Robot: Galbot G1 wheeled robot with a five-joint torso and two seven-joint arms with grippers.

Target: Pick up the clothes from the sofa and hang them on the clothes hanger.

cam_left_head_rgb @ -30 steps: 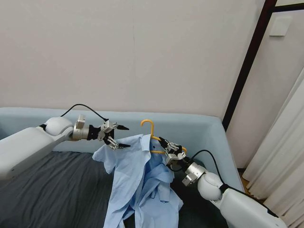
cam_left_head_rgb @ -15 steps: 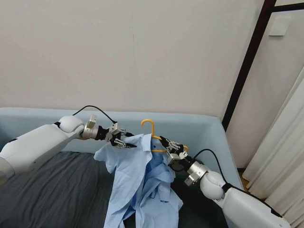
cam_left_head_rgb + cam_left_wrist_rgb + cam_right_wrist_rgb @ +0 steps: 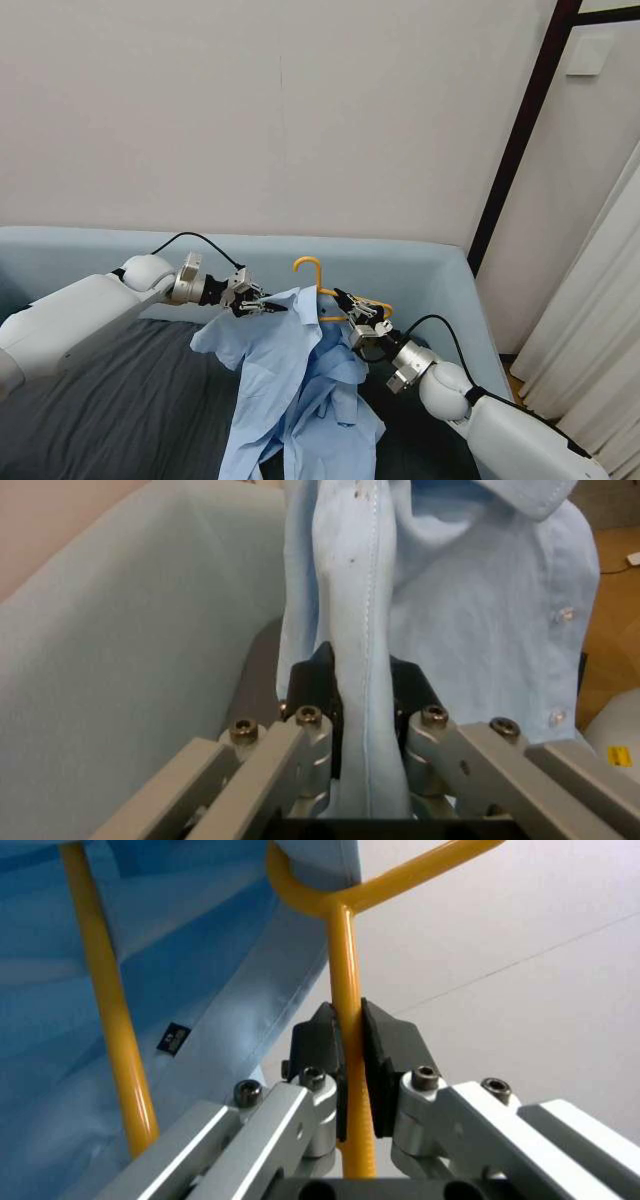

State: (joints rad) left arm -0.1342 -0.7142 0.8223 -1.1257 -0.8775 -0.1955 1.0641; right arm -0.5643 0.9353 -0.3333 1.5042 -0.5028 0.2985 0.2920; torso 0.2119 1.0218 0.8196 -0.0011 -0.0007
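Two pincers at work over the sofa (image 3: 420,270), both closed on something. Left pincer (image 3: 262,305) clamped on a folded front edge of the light blue shirt (image 3: 290,400) near the collar, black fingertips (image 3: 310,697) pressing the stitched strip from either side in the left wrist view. Right pincer (image 3: 355,308) pinched tight on a yellow bar of the clothes hanger (image 3: 308,268), just below a bend in the wire, seen close in the right wrist view.

Shirt held up above the seat, partly draped over the hanger, collar close by the hook, the rest falling in loose folds over the dark grey seat cushion (image 3: 100,400). Hook poking up free between the two pincers, in front of the sofa's pale blue backrest.

Plenty of open room above, toward the bare wall (image 3: 300,100). Less on the right, with the sofa's end, a dark door frame (image 3: 520,130) and a curtain (image 3: 600,330) close by.

Left arm stretched in low from the left, nearly level, wrist pointing right. Right arm reaching up from the lower right, forearm angled up and leftward to the hanger.
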